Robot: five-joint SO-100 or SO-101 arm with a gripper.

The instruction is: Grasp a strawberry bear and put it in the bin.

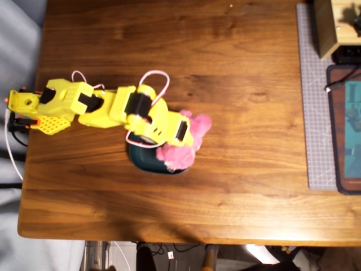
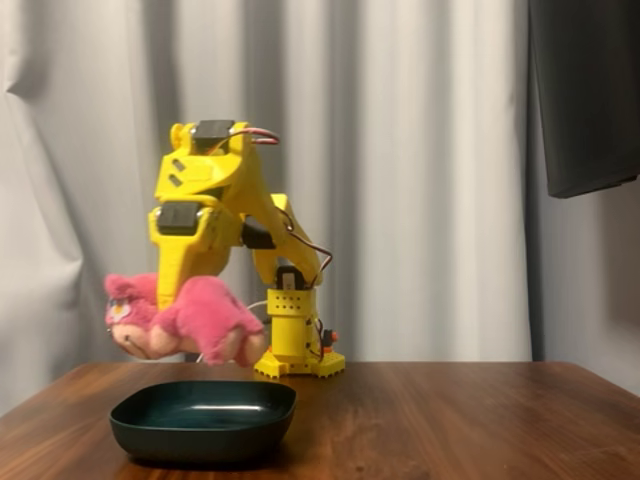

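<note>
Gripper [image 2: 180, 305] pointing down, strawberry bear [image 2: 190, 322] clamped above the bin [image 2: 203, 420].

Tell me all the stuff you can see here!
Plush toy: one, bright pink, held in the air above the dish.
Dish: one, dark teal, on the table under the toy.
Table: one, brown wood.
Cutting mat: one, grey, right edge in the overhead view.
Curtain: one, pale, behind the table in the fixed view.
Arm: one, yellow, reaching over the dish.
Gripper: one, yellow, closed on the plush toy.
</note>
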